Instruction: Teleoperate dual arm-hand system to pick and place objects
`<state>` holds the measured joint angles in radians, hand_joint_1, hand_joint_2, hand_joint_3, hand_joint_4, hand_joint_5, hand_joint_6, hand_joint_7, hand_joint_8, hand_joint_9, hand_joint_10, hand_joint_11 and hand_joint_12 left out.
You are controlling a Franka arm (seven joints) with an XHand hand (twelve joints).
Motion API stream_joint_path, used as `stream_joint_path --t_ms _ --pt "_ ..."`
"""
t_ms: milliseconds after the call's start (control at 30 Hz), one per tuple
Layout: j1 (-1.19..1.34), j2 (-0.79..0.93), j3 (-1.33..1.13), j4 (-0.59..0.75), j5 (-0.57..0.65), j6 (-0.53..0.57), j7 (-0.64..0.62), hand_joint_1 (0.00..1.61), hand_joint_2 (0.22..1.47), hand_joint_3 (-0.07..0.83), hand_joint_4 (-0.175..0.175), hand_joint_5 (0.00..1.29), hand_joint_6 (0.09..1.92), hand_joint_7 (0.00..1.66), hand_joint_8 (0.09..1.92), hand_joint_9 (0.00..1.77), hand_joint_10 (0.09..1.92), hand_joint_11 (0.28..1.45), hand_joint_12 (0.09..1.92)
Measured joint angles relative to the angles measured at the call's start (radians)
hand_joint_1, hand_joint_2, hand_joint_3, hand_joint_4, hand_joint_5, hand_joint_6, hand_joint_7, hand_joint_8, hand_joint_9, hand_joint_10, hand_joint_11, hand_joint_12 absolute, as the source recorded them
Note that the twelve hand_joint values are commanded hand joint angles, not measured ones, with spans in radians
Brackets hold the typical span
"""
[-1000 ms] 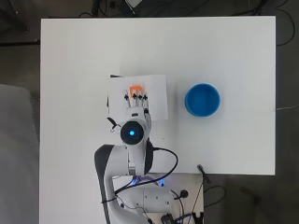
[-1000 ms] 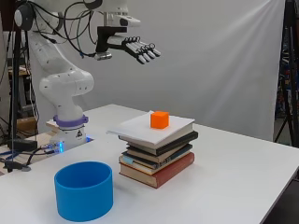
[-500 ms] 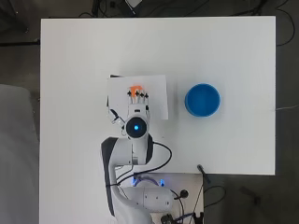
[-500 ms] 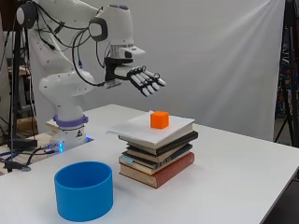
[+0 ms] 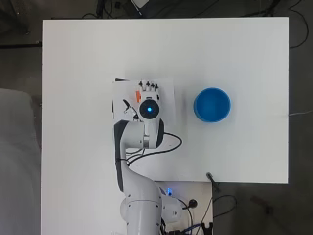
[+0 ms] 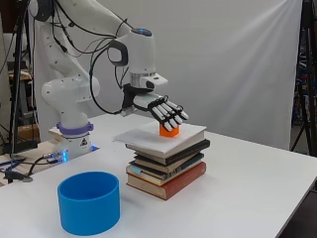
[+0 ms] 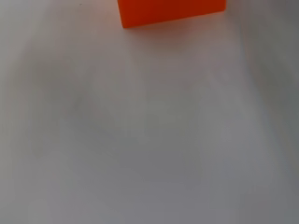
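We see the small orange cube (image 6: 169,130) sitting on the white top cover of a stack of books (image 6: 166,163) near the middle of the white table (image 6: 257,188). The black and white hand (image 6: 161,107) hovers just above it, fingers (image 6: 173,115) straight and spread, holding nothing. A blue round plastic bowl (image 5: 212,105) stands well apart to the stack's right in the overhead view.

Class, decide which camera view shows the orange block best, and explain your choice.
The side view: the orange block sits on the top book of the stack, under the open hand. The overhead view shows only an orange sliver beside the arm. The wrist view shows part of one face, cut off by the edge.
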<state>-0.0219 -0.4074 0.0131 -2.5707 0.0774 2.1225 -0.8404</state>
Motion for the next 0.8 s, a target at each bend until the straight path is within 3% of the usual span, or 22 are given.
stream_joint_path --t_ms 133,167,200,233,267,300,333,400,500,633,800 --pt "0.001 0.007 -0.002 -0.019 0.025 0.020 -0.006 0.12 0.96 0.002 0.099 0.40 0.09 0.49 0.09 0.58 0.09 0.59 0.09" --pt "0.002 0.010 -0.004 -0.028 0.038 0.023 -0.013 0.24 1.00 0.005 0.105 0.45 0.09 0.53 0.09 0.62 0.09 0.62 0.09" --pt "0.002 0.012 -0.007 -0.032 0.053 0.024 -0.025 0.65 1.07 0.005 0.053 0.58 0.46 0.62 0.45 0.76 0.40 0.73 0.11" --pt "0.003 0.012 -0.012 -0.035 0.070 0.026 -0.042 0.84 1.12 0.005 0.061 0.70 0.81 0.77 1.05 0.96 1.01 0.85 0.69" --pt "0.003 0.009 -0.020 -0.040 0.092 0.033 -0.069 0.92 1.15 0.003 0.104 0.77 1.00 0.93 1.47 1.19 1.44 0.97 1.20" --pt "0.004 0.001 -0.029 -0.048 0.118 0.043 -0.109 0.95 1.16 0.001 0.137 0.82 1.10 1.03 1.71 1.33 1.68 1.03 1.52" --pt "0.005 -0.010 -0.035 -0.058 0.141 0.051 -0.155 0.96 1.17 0.000 0.156 0.84 1.14 1.08 1.83 1.39 1.81 1.05 1.69" --pt "0.004 -0.039 -0.044 -0.072 0.166 0.056 -0.248 0.97 1.17 0.001 0.171 0.85 1.17 1.11 1.92 1.43 1.90 1.06 1.81" --pt "0.001 -0.096 -0.053 -0.081 0.179 0.061 -0.329 0.96 1.18 0.000 0.175 0.85 1.18 1.13 1.92 1.46 1.92 1.08 1.83" --pt "-0.011 -0.213 -0.064 -0.067 0.152 0.027 -0.280 0.95 1.19 0.001 0.175 0.83 1.21 1.19 1.92 1.52 1.92 1.17 1.83" --pt "-0.047 -0.278 -0.111 -0.019 -0.022 -0.024 -0.165 0.93 1.21 0.002 0.175 0.80 1.25 1.21 1.92 1.54 1.92 1.20 1.84"
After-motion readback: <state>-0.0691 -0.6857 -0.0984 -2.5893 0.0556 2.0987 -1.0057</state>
